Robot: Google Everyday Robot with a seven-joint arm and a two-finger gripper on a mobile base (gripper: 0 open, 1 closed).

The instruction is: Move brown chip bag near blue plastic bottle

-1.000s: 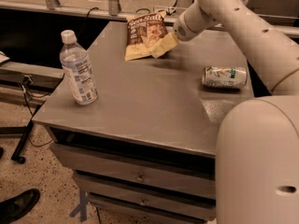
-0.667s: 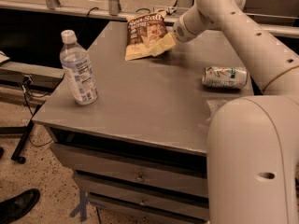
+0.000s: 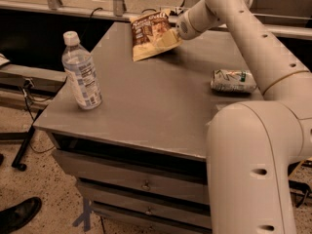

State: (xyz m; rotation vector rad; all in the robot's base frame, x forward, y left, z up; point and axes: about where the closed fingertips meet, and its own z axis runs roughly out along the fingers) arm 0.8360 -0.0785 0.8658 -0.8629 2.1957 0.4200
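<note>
The brown chip bag (image 3: 149, 32) is at the far middle of the grey table (image 3: 161, 106), propped up at a tilt with its front towards me. My gripper (image 3: 169, 36) is at the bag's right edge and is closing on it, with the arm reaching in from the right. The blue plastic bottle (image 3: 81, 72) stands upright near the table's left edge, well apart from the bag and nearer to me.
A silver-green can (image 3: 233, 81) lies on its side near the table's right edge. My arm's big white links (image 3: 253, 169) fill the right foreground. Drawers are under the table front. A shoe (image 3: 17, 214) is on the floor at lower left.
The gripper and the chip bag have shifted slightly to the left. The bottle and the can have not moved.
</note>
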